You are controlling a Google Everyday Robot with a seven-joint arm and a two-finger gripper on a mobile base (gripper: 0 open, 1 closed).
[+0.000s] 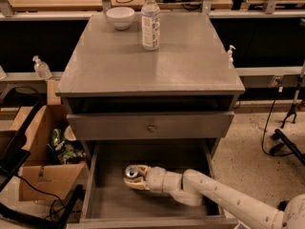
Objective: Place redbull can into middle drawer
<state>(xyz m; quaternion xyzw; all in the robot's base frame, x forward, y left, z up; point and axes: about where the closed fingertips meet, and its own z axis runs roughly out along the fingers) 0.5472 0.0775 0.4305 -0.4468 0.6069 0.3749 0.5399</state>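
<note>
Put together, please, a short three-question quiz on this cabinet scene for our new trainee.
1. True or false: the gripper sits inside the open middle drawer, shut on the redbull can.
2. What shares the cabinet top with the water bottle? A) white bowl B) mug C) plate
3. Fill in: the drawer with the round knob is ___ the middle drawer.
Key: 1 true; 2 A; 3 above.
</note>
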